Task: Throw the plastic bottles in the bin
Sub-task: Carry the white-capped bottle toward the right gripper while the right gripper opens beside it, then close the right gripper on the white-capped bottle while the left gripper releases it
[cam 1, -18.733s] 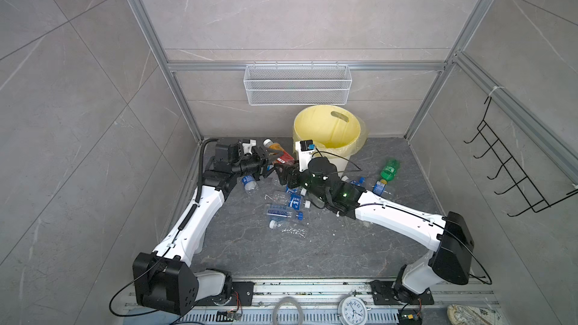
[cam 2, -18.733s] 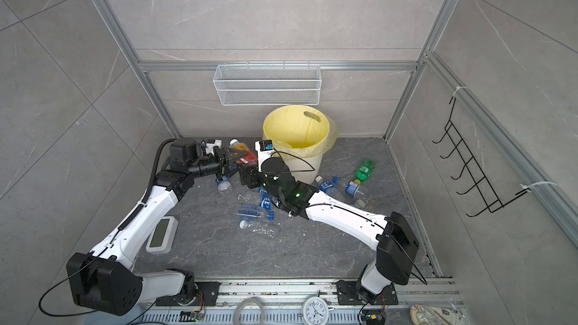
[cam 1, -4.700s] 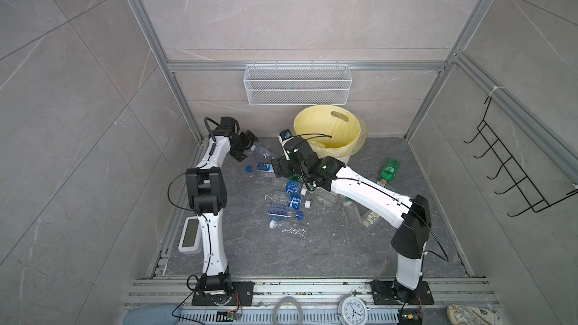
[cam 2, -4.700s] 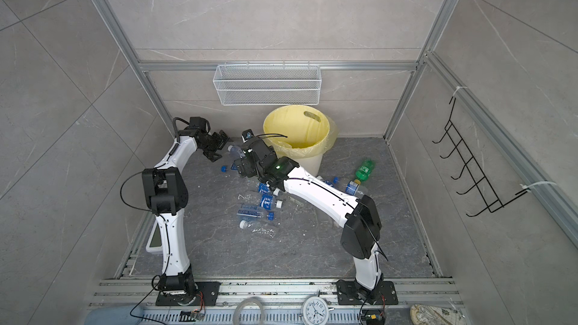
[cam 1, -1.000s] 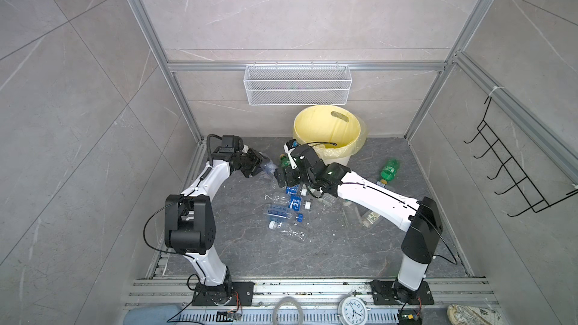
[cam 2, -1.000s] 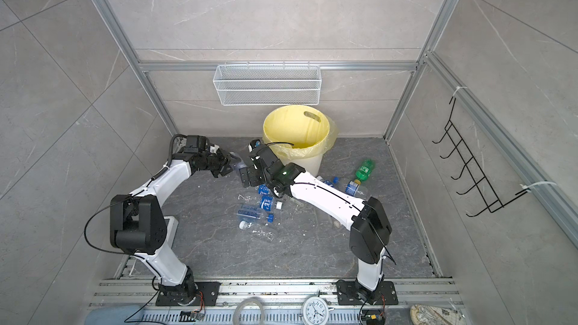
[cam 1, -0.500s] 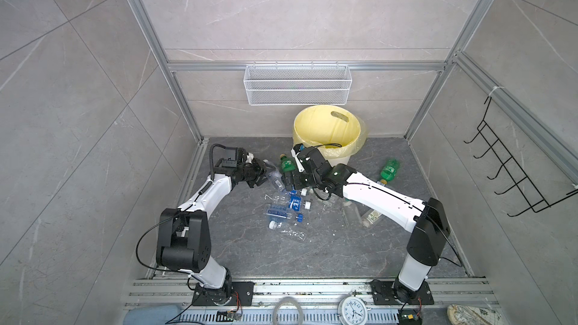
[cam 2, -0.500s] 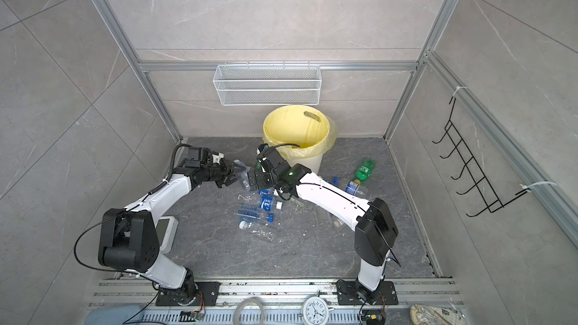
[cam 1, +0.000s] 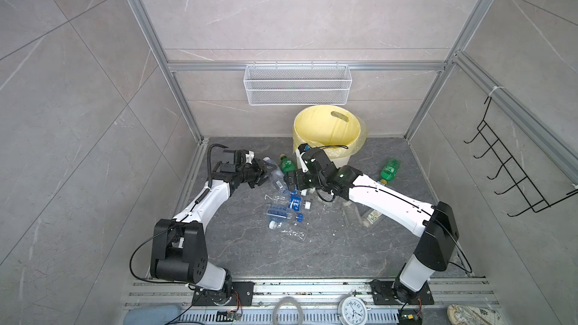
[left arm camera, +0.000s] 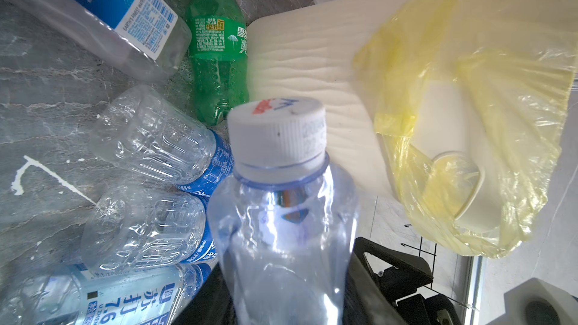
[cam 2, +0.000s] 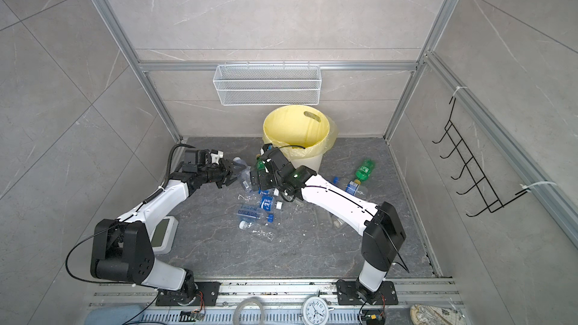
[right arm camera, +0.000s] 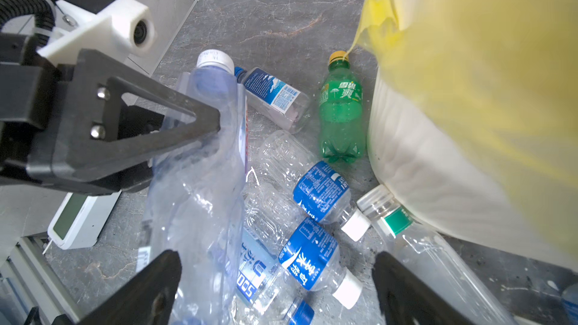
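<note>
While I stood watching, the left gripper [cam 1: 261, 175] had its fingers pinched hard on a crumpled clear bottle [right arm camera: 200, 182], squeezing the body flat just below the shoulder. The white cap pointed up and toward the back wall. The base end hung down toward the right gripper [right arm camera: 276, 261], whose fingers were spread as wide as they looked able to go and held nothing.

What mattered was how that bottle lay to those open fingers. Its long axis ran away from the right gripper, more or less along the line it faced, so a closing grip would have fallen across the bottle's width. But the base sat off-centre in the gap, just beside one finger and well apart from the other.

In both top views the bin [cam 1: 344, 157] stood behind and to the right of the two grippers, with the right one between the held bottle and the bin wall. So the right arm was the nearer to the rim, I judged.

A green bottle [right arm camera: 341, 110] lay just beside the bin, and other bottles [cam 1: 287, 207] lay scattered on the floor [cam 1: 328, 245] below.
</note>
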Controlling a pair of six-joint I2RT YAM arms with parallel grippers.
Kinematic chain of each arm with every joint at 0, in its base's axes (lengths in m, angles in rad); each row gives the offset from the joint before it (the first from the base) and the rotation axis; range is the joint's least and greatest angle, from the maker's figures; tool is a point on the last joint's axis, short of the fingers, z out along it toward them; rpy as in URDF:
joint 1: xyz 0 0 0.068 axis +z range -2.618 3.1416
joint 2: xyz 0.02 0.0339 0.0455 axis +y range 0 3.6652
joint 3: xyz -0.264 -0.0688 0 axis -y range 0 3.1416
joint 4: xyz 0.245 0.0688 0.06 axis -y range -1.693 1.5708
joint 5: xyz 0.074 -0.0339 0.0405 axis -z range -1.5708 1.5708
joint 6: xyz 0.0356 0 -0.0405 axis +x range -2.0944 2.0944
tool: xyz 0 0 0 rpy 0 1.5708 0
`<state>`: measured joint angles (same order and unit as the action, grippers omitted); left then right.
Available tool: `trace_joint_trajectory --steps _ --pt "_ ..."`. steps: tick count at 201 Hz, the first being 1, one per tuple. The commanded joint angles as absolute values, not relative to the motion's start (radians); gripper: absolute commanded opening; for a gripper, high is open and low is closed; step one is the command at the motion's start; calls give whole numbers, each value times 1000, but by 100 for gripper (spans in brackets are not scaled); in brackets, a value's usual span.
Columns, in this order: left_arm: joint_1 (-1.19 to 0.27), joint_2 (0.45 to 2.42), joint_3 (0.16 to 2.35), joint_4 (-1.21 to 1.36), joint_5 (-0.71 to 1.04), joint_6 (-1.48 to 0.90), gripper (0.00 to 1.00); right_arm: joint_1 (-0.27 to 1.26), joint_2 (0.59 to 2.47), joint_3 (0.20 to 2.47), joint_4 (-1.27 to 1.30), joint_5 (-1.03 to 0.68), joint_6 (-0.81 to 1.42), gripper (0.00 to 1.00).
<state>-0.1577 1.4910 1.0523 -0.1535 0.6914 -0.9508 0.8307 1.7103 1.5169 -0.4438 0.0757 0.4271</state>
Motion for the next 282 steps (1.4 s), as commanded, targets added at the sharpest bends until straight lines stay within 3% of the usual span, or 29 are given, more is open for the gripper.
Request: trace_joint_trajectory --steps 1,77,139,207,234,282 --pt "-161 1468 1053 -118 724 -957 44 834 1665 1491 -410 38 437 99" --pt "-164 1486 1055 -123 721 -949 44 839 1693 1430 -291 -110 492 99" --pt "-166 1480 1059 -125 726 -950 44 844 1779 1447 -231 -161 544 92" --pt "-191 1458 1067 -143 718 -931 44 867 1819 1452 -195 -176 574 73" --pt "-199 1445 1081 -185 690 -897 45 874 1817 1447 -193 -156 578 61" --pt "-202 1436 1085 -194 685 -897 59 878 1804 1474 -257 -118 573 47"
